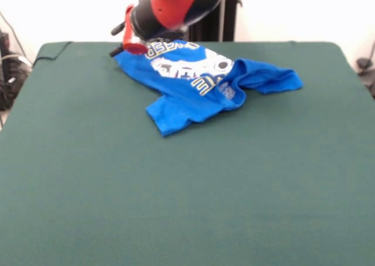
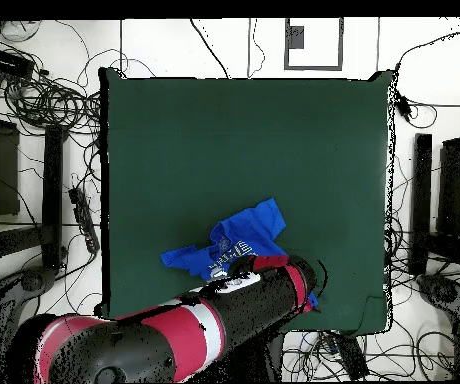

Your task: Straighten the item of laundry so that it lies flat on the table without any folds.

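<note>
green table (image 1: 187, 207), shirt (image 1: 193, 81) under gripper (image 1: 133, 45)

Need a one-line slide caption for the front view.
Red and black Sawyer arm reaches down at the far edge of a crumpled bright blue printed T-shirt on the dark green cloth-covered table.

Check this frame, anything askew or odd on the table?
Only the T-shirt: it lies crumpled near the robot's side of the table, one part bunched into a fold at the front view's right and the print creased. The arm hangs over its edge. Nothing looks spilled or damaged.
</note>
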